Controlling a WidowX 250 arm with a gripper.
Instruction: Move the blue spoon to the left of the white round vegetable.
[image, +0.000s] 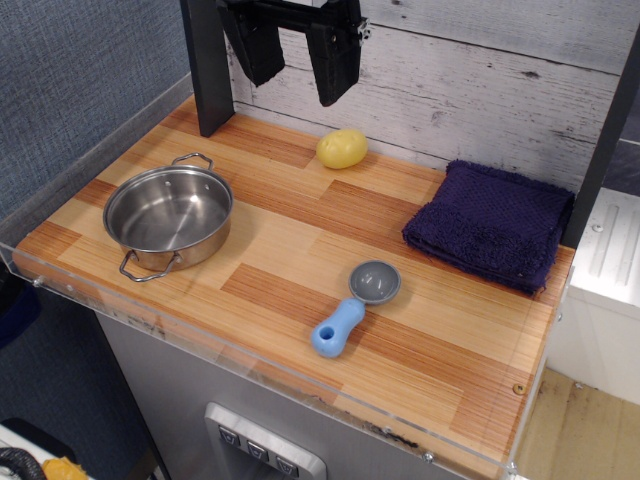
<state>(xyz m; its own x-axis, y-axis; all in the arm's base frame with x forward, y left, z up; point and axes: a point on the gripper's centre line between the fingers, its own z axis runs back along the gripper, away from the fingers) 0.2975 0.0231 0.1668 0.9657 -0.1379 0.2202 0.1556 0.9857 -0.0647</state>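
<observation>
The work has not started, as far as I can judge. The short plastic spoon with a chunky light-blue handle and a round grey-blue bowl (352, 303) lies flat on the striped wooden tabletop (300, 250), near the front edge and a little right of the middle. Its bowl points toward the back wall and its hollow handle end points toward the front. Nothing touches it.

The small smooth pale-yellow oval vegetable (342, 148) sits at the back of the tabletop, close to the white plank wall, well apart from the spoon. The place to its left is bare wood, so there seems to be room for the spoon.

The black gripper (296, 62) hangs high at the top of the view, above the back of the tabletop and to the left of the vegetable. Its two fingers (334, 60) are spread apart with a clear gap between them, and they hold nothing. So all remains to do: to come down to the spoon, to take it, to carry it to the back and to put it down to the left of the vegetable.

I count one spoon, one vegetable, one shiny steel pot with two handles (168, 213) at the left side, and one folded dark-blue cloth (492, 224) at the right side.
</observation>
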